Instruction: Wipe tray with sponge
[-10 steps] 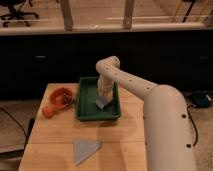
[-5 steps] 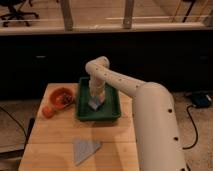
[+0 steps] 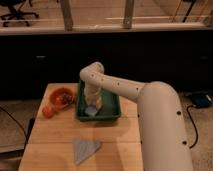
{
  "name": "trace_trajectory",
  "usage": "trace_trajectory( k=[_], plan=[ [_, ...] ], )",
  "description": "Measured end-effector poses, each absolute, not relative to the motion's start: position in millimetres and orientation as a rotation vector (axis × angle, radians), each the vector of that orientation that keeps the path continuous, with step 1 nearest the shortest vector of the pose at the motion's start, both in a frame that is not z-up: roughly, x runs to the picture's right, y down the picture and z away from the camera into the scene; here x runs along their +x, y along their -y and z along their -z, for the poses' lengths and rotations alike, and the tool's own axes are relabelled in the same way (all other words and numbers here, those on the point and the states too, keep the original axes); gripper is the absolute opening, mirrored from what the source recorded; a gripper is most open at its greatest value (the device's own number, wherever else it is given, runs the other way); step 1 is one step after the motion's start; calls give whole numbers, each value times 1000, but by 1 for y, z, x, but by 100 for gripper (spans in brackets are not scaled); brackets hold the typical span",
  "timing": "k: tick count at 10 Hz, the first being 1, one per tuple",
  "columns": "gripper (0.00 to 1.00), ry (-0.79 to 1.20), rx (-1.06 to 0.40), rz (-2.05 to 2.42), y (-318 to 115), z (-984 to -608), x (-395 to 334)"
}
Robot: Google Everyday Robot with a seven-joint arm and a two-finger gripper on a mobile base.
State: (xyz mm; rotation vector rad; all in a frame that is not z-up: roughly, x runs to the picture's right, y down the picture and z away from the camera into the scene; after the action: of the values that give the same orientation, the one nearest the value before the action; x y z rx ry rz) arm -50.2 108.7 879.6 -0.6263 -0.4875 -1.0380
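Gripper (image 3: 93, 104) is down inside the green tray (image 3: 98, 120) at the table's (image 3: 50, 145) far edge, right over the sponge (image 3: 90, 111). Can't tell if it's gripping.

- Arm: the bend has swung from over the right half of the tray (image 3: 107, 118) to over its left half.
- Pincer (image 3: 92, 103): now lower in the tray, further left and nearer the front wall.
- Sponge (image 3: 91, 110): shifted with it, from right-centre to left-front of the tray floor.
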Motion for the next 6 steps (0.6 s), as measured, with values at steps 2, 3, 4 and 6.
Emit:
trace_trajectory(
  k=[2, 3, 4, 6],
  plan=[
    [0, 450, -631, 1001, -100, -885, -23],
    [0, 434, -627, 984, -89, -894, -16],
    [0, 419, -626, 972, -76, -904, -15],
    [0, 403, -623, 961, -58, -919, -21]
  ],
)
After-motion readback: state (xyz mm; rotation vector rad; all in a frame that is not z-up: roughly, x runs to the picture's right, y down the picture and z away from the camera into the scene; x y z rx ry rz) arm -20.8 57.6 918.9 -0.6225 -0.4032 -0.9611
